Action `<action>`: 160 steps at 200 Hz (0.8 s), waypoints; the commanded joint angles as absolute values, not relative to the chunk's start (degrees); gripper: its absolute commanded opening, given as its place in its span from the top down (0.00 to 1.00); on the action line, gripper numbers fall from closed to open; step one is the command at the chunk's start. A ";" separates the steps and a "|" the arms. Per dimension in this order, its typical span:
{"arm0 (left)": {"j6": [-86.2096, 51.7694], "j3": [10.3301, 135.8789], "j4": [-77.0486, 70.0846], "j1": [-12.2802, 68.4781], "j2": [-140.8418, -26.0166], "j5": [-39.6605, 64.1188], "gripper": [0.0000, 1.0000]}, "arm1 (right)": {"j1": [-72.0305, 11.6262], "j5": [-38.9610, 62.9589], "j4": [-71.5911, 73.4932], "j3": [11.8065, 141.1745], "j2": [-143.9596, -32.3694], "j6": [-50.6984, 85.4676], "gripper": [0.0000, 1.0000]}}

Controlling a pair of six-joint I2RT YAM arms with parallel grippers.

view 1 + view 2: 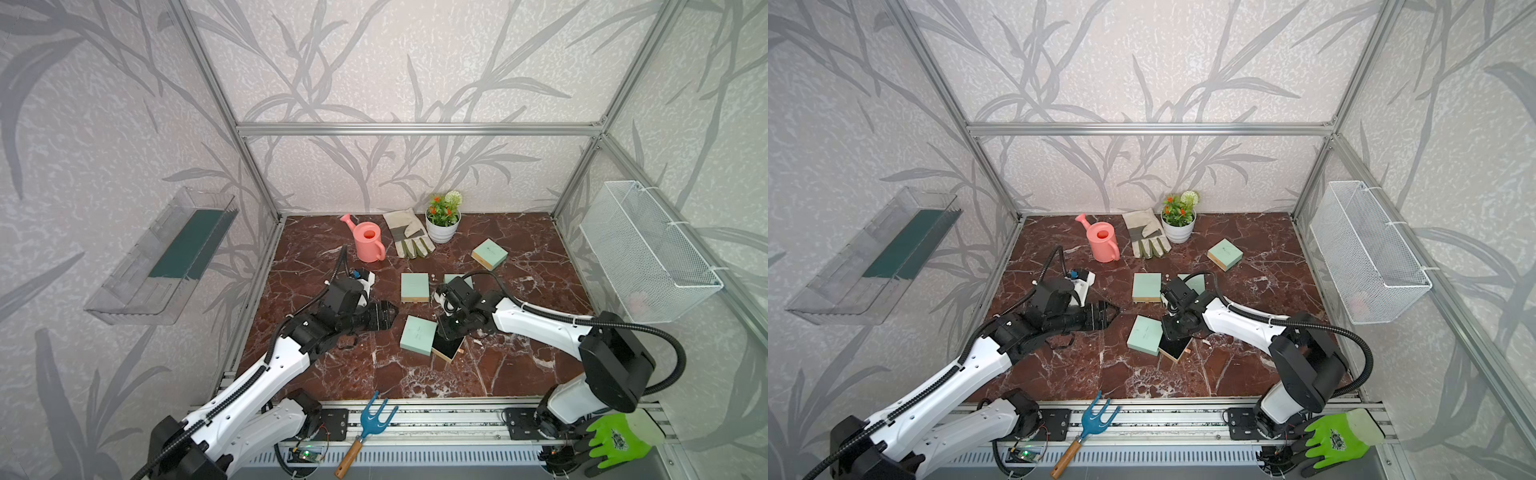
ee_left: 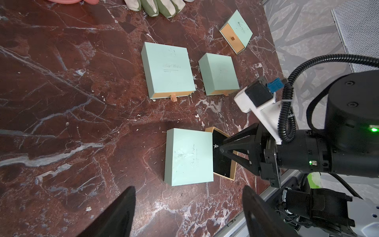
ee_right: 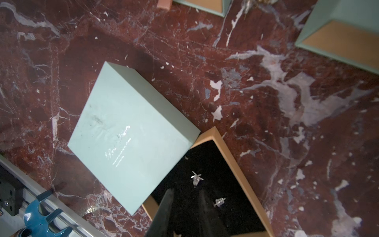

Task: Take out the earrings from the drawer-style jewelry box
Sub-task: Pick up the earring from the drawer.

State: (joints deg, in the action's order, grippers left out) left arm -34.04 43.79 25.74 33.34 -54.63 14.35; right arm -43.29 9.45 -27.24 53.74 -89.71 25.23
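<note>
Right hand: the right hand [image 3: 187,190] points down into the pulled-out drawer [image 3: 230,162]; its fingers [image 3: 165,213] stand a narrow gap apart with bare black lining between them and nothing pinched
Earrings: two earrings [image 3: 196,178] lie on the black lining; one is just ahead of the fingertips, in line with the gap, and the second earring [image 3: 219,202] is just beside one finger, on its outer side; neither looks touched
How they will handle: likely very light, stiff silvery metal, spiky and far smaller than a finger, so apt to slip or flick away under hard tips; they may be pinned into the lining and resist a little
Where to hold: across the body of the piece ahead of the tips, pinched from above with the gap centred on it
Jewelry box: the mint-green jewelry box [image 2: 188,156] lies on the table [image 2: 82,102] just beside the right hand, its sleeve half covering the drawer
Left hand: the left hand [image 1: 390,313] hovers beyond the sleeve, on the side away from the right hand, fingers wide apart and empty
Count: two earrings, one open box, three shut boxes [image 2: 168,69] farther out past the right hand; farther still, one pink watering can [image 1: 368,241] and one potted plant [image 1: 442,224]
</note>
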 commanded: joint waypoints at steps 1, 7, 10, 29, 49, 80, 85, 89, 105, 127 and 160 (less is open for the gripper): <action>-33.22 44.03 25.44 33.07 -54.49 12.97 0.19 | -43.59 9.49 -28.25 55.28 -90.97 25.14 0.77; -33.23 44.03 25.34 33.10 -54.55 13.08 0.19 | -43.59 9.56 -28.17 55.28 -91.16 25.14 0.78; -33.22 44.08 25.32 33.10 -54.62 13.08 0.19 | -43.59 9.58 -28.08 55.28 -91.33 25.14 0.78; -33.23 43.99 25.09 33.07 -54.87 13.34 0.19 | -43.59 9.50 -28.15 55.54 -92.22 25.22 0.79; -33.22 43.95 24.97 33.12 -54.93 13.32 0.19 | -43.60 9.49 -28.52 55.76 -92.94 25.22 0.82; -33.42 43.81 24.73 33.09 -55.03 13.44 0.19 | -43.68 8.73 -28.45 55.86 -93.49 25.31 0.83; -33.40 43.81 24.70 33.10 -55.03 13.47 0.19 | -43.68 8.58 -28.56 55.96 -93.59 25.37 0.84; -33.46 43.79 24.72 33.07 -55.05 13.52 0.19 | -43.68 8.48 -28.62 55.96 -93.65 25.32 0.84; -33.45 43.81 24.61 33.07 -54.93 13.38 0.19 | -43.68 8.16 -28.83 56.02 -93.78 25.40 0.84; -33.53 43.64 24.61 33.05 -55.00 13.19 0.19 | -43.68 7.91 -28.89 55.91 -93.86 25.49 0.85; -33.54 43.70 24.52 33.09 -54.86 13.29 0.19 | -43.68 7.74 -28.99 55.85 -93.87 25.60 0.88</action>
State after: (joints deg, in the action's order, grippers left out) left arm -34.06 43.77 25.04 33.30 -54.89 13.76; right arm -43.31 8.80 -27.38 54.59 -93.45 25.28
